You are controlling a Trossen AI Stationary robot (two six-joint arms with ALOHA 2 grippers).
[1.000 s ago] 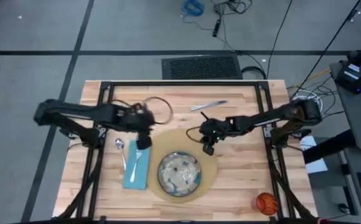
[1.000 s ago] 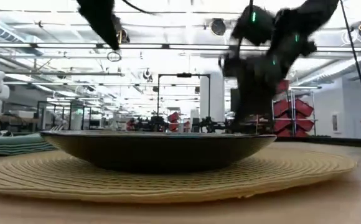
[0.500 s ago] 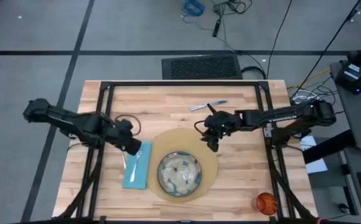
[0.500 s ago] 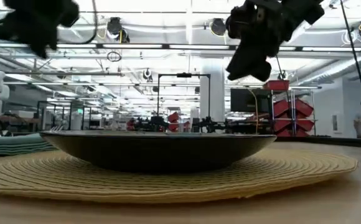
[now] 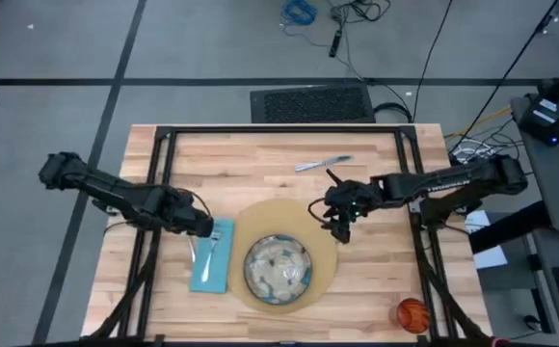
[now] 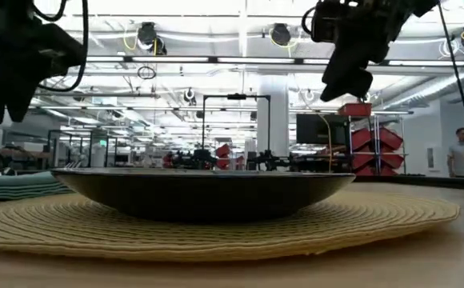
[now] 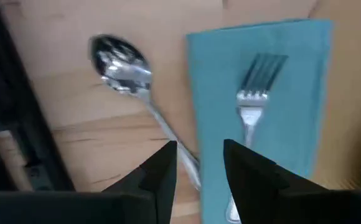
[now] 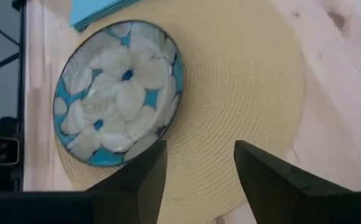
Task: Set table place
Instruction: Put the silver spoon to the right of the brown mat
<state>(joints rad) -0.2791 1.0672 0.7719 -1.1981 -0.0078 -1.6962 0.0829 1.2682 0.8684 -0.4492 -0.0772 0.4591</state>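
The round dish sits in the middle of the woven tan placemat on the near half of the wooden table, and nothing lies in it; the right wrist view shows its inside painted with white petals on blue, while the low view shows only its dark, shallow outer wall resting on the mat's ribbed weave. Just left of the mat lies the folded teal napkin with the silver fork on top of it, tines showing clearly only in the left wrist view, and the spoon lies on the bare wood beside the napkin's edge, its bowl shiny and its handle running close along the cloth. The knife lies alone on the wood farther back, apart from the mat. The small orange cup stands at the near right corner of the table, seen only from above. The left gripper hovers over the spoon and napkin edge, its fingers a narrow gap apart and holding nothing. The right gripper hangs above the mat's far right rim, its fingers spread apart and empty.
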